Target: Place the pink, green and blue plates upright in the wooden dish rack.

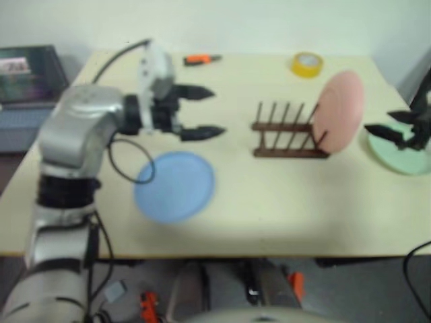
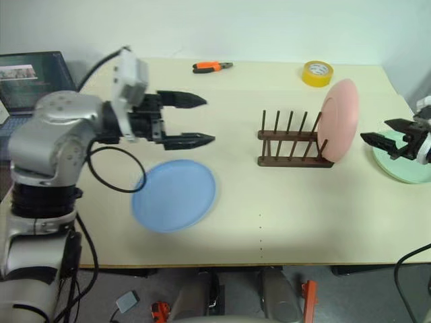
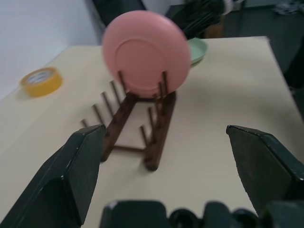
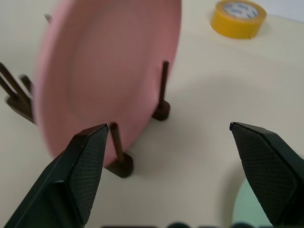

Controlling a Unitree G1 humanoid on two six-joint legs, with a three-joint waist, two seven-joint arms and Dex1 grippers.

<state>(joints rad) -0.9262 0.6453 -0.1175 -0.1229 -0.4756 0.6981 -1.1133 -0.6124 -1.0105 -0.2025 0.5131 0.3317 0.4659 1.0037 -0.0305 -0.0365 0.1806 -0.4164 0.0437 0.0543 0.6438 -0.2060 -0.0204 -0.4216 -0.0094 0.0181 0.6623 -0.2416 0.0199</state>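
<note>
The pink plate (image 2: 338, 120) stands upright at the right end of the wooden dish rack (image 2: 289, 149). Flat on the table near its front left lies the blue plate (image 2: 174, 195). The green plate (image 2: 403, 161) lies flat at the table's right edge. My left gripper (image 2: 198, 120) hangs open and empty above the table, just beyond the blue plate, its fingers pointing toward the rack. My right gripper (image 2: 378, 134) is open and empty over the green plate, a short way right of the pink plate (image 4: 107, 71).
A yellow tape roll (image 2: 317, 73) and an orange-handled tool (image 2: 211, 66) lie at the table's far edge. A laptop (image 2: 30, 77) sits left of the table. Bare tabletop lies between the blue plate and the rack.
</note>
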